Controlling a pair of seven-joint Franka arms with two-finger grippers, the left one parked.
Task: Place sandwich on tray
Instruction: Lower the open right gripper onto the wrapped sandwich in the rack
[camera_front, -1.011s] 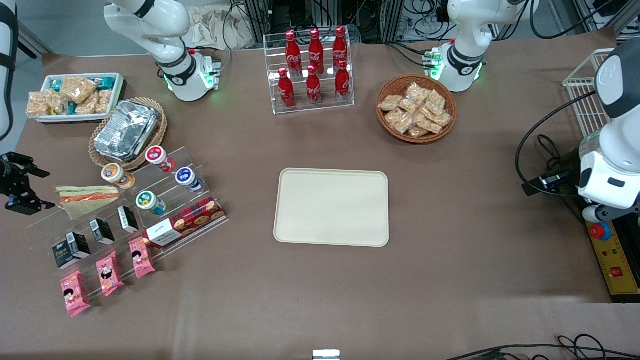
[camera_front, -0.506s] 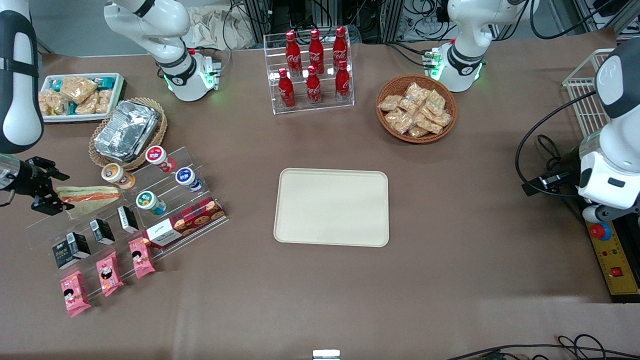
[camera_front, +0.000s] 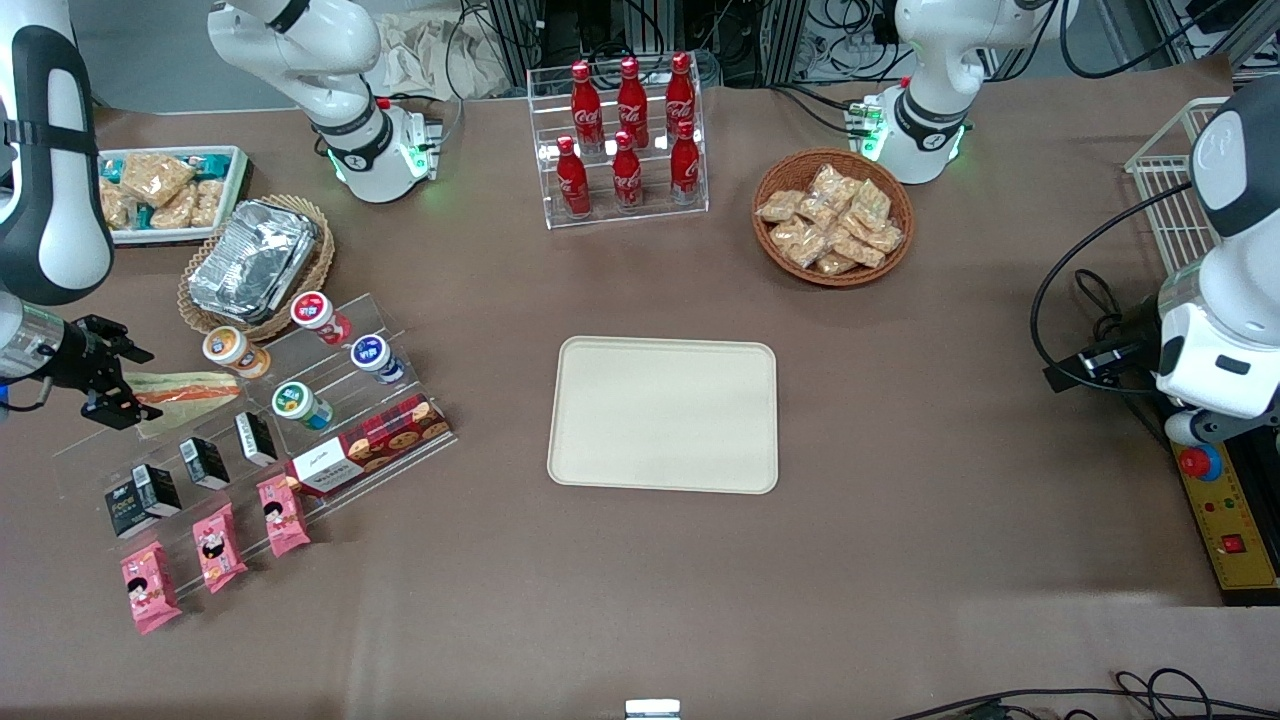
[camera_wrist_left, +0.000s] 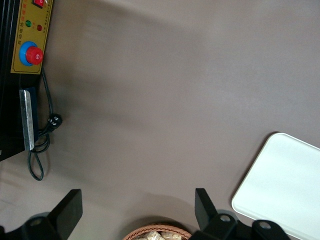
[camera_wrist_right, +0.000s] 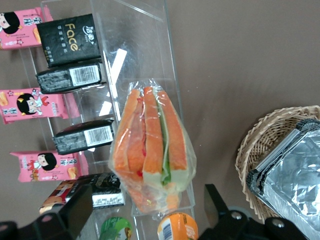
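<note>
The sandwich (camera_front: 190, 389) is a clear-wrapped wedge with orange and green layers, lying on the upper step of a clear acrylic stand (camera_front: 330, 345). It fills the middle of the right wrist view (camera_wrist_right: 152, 150). My right gripper (camera_front: 137, 389) is open at the end of the sandwich nearest the working arm's end of the table, with one finger on each side (camera_wrist_right: 146, 207) of that end. The cream tray (camera_front: 664, 415) lies empty at mid-table, well toward the parked arm's end from the sandwich. A corner of it shows in the left wrist view (camera_wrist_left: 285, 185).
The stand also holds yogurt cups (camera_front: 300, 404), black boxes (camera_front: 205, 461), a cookie box (camera_front: 370, 445) and pink snack packets (camera_front: 215, 546). A wicker basket with foil containers (camera_front: 255, 262) and a white tub of snacks (camera_front: 165, 190) lie farther from the camera. A cola rack (camera_front: 620, 135) and a snack basket (camera_front: 832, 218) stand farther back.
My right gripper has moved in from the table's edge toward the sandwich and now straddles its end. The sandwich and the tray have not moved.
</note>
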